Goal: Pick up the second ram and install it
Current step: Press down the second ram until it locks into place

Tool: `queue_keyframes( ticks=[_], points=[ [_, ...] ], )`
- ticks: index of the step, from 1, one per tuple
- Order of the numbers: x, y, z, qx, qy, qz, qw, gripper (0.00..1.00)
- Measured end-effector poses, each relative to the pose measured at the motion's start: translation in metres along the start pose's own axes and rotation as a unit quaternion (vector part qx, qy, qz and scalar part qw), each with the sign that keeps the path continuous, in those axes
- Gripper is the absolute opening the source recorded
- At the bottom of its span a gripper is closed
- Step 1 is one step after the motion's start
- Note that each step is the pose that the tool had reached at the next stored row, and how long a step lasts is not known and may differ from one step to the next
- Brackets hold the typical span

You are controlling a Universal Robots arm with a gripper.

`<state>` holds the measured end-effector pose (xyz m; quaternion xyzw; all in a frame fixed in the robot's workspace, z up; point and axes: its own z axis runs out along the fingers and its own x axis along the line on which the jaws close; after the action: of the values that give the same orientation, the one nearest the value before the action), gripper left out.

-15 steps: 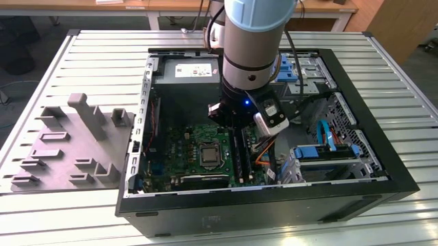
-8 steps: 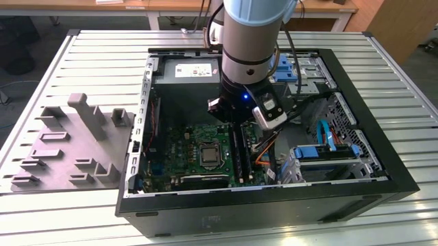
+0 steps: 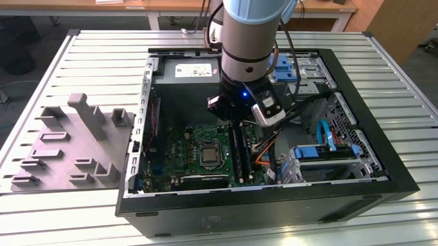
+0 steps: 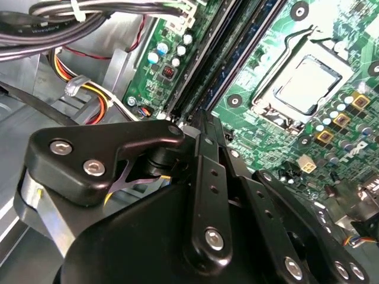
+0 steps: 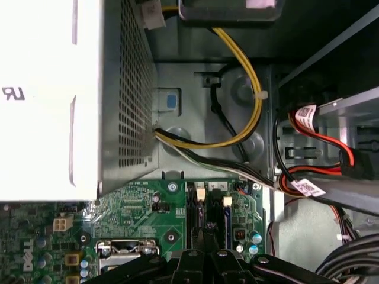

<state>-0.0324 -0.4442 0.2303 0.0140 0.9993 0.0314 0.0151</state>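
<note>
Gripper (image 3: 236, 119) down inside open computer case (image 3: 383, 169), over long black memory slots (image 3: 239, 151) on motherboard (image 3: 179, 148), beside processor socket (image 3: 208, 155). Finger state: shut. Ram stick: dark blue strip in slots (image 4: 246, 53), partly hidden, identity uncertain. Grey fixture (image 3: 72, 148) near table's edge at exterior view's left.

Arm (image 3: 247, 36): pale-blue/silver joints, blue LED; black pincer (image 4: 198, 127) links w/ silver screws.

A slatted metal worktop (image 3: 397, 77) carries the open computer case (image 3: 274, 205) beneath the end effector (image 3: 236, 120), and beside it a grey fixture block (image 3: 68, 148).
</note>
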Motion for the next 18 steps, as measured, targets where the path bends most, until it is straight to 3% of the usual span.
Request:
queue_keyframes(
  ticks=[18],
  points=[
    [0.0003, 0.003, 0.0088, -0.0001, 0.0, 0.0, 1.0, 0.11]
  ],
)
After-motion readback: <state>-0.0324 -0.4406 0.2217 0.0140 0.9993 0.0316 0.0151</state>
